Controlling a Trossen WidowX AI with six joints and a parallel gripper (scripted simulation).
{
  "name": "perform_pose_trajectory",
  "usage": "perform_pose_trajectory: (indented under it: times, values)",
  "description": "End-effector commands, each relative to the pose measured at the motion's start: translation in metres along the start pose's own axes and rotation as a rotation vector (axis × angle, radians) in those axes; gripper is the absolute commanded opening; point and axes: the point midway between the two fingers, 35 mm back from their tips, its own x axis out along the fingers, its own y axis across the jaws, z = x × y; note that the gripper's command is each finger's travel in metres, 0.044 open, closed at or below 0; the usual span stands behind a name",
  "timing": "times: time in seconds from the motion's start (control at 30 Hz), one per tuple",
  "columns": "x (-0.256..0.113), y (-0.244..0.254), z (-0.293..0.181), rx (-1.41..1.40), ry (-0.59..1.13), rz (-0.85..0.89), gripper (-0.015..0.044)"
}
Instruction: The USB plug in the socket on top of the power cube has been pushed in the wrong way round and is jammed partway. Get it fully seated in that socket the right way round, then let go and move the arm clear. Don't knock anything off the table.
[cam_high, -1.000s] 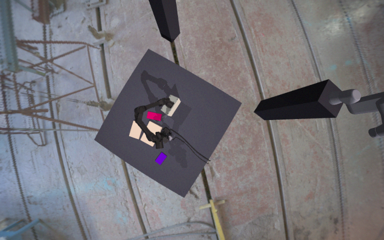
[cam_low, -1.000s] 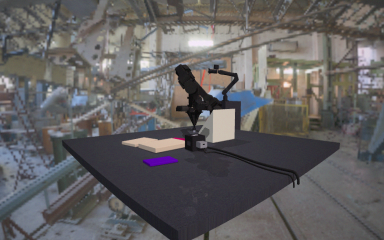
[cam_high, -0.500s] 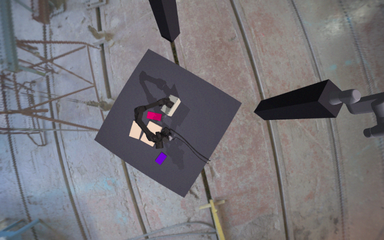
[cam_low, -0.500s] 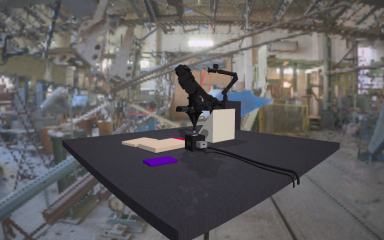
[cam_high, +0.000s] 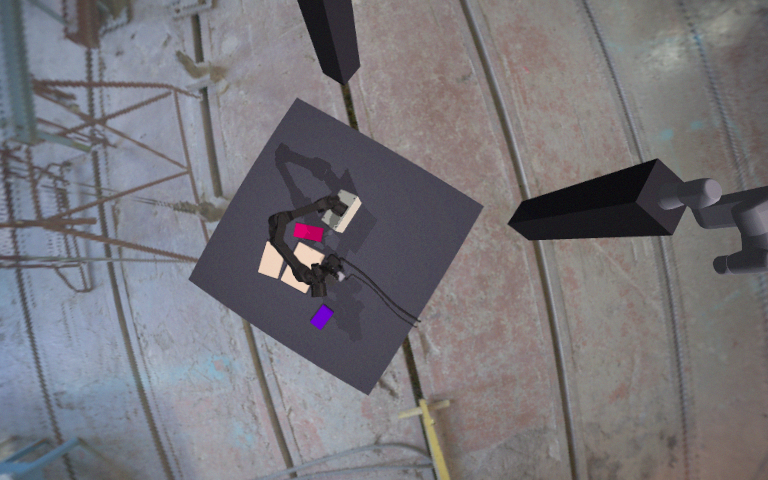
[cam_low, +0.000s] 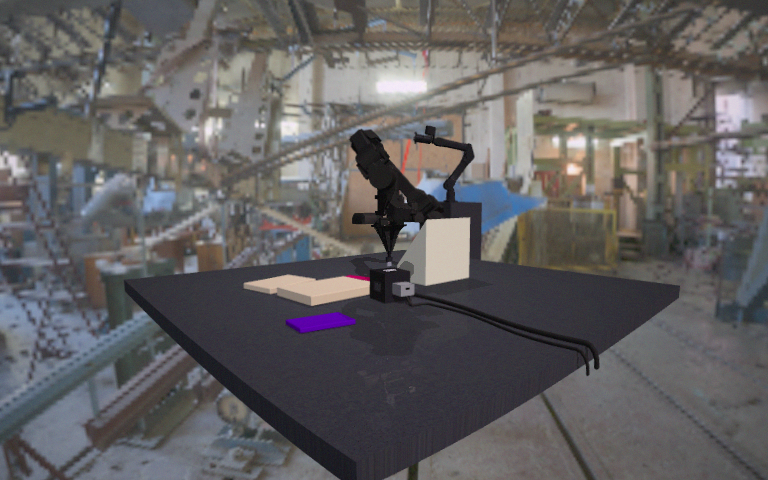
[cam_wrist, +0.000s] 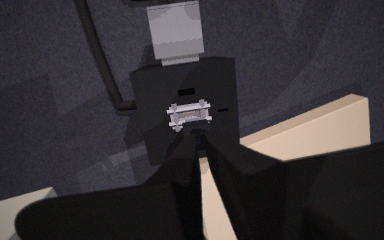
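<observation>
The black power cube (cam_low: 380, 287) (cam_wrist: 152, 87) stands on the table, with a metal-rimmed socket (cam_wrist: 190, 107) on its top. My gripper (cam_low: 389, 260) (cam_wrist: 199, 140) points down over the cube, shut on the USB plug (cam_low: 389, 264). The plug's small metal end shows just below the fingertips in the exterior view, slightly above the cube top. In the wrist view the fingertips sit beside the socket's near edge and the plug is mostly hidden in shadow. Its way round cannot be told. In the top view the arm covers most of the cube.
A grey plug block (cam_low: 403, 289) (cam_wrist: 176, 32) sits at the cube's side, with black cables (cam_low: 509, 323) running over the table edge. Beige slabs (cam_high: 271, 260) (cam_low: 322, 291), a magenta slab (cam_high: 308, 232), a purple slab (cam_high: 321, 316) (cam_low: 321, 322) and a tall cream block (cam_high: 351, 215) (cam_low: 447, 251) stand around.
</observation>
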Motion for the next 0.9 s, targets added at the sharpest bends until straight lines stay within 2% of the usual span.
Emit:
perform_pose_trajectory:
  times: [0.0, 0.87]
  values:
    - [0.0017, 0.0012, -0.0001, -0.002, -0.004, 0.006, 0.0]
    - [0.0049, 0.0014, 0.0004, 0.002, -0.012, 0.006, 0.0]
